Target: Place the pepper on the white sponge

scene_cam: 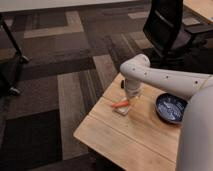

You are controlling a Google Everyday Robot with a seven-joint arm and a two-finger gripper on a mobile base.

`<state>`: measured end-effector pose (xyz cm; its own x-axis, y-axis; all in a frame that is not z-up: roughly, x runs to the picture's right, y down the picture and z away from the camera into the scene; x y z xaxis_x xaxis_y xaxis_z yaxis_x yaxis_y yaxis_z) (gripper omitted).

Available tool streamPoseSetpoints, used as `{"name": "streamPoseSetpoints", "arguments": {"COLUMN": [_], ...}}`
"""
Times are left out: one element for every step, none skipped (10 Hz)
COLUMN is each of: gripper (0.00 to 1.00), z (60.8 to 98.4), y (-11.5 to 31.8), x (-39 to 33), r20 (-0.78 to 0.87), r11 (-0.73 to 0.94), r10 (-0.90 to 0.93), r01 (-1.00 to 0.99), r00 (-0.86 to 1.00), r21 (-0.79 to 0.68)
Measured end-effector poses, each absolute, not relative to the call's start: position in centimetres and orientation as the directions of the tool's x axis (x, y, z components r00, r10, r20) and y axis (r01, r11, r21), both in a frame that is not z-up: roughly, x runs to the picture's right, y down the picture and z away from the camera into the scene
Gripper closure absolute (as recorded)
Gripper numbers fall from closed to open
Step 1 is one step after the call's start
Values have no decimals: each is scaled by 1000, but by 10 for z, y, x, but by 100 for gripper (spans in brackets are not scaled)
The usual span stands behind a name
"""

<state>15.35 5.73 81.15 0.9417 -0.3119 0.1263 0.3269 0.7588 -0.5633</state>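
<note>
Pepper [120,104], orange-red and slim, is near the left edge of the desk [125,142], toward its far-left corner, over the white sponge [121,109], which shows as a pale pad just under and beside it. Whether the placing itself is done, I cannot tell. The end effector [131,96] hangs just above and behind the pair, at the end of the white arm [165,80] that reaches in from the right; whether it is open, closed, or gripping the pepper, I cannot tell. What seems left is to set the pepper down on the sponge and let go, if that is not yet done, and lift clear. A dark blue bowl [171,107] stands toward the right edge, well apart; nothing can be made out inside it.
</note>
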Motion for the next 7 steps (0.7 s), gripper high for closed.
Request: {"name": "streamPoseSetpoints", "arguments": {"gripper": [100, 100, 100, 100, 100, 97, 85], "z": [814, 818, 822, 824, 827, 827, 827], "y": [57, 56, 54, 52, 51, 51, 51], "x": [154, 152, 150, 149, 148, 148, 147], "r20": [153, 172, 189, 197, 204, 204, 204], "r11": [746, 738, 726, 719, 714, 714, 714], "r10": [-350, -376, -409, -425, -435, -434, -435], "r01": [373, 407, 443, 462, 474, 473, 474], "r00": [924, 910, 893, 884, 877, 877, 877], "r21": [-551, -538, -526, -519, -516, -516, -516]}}
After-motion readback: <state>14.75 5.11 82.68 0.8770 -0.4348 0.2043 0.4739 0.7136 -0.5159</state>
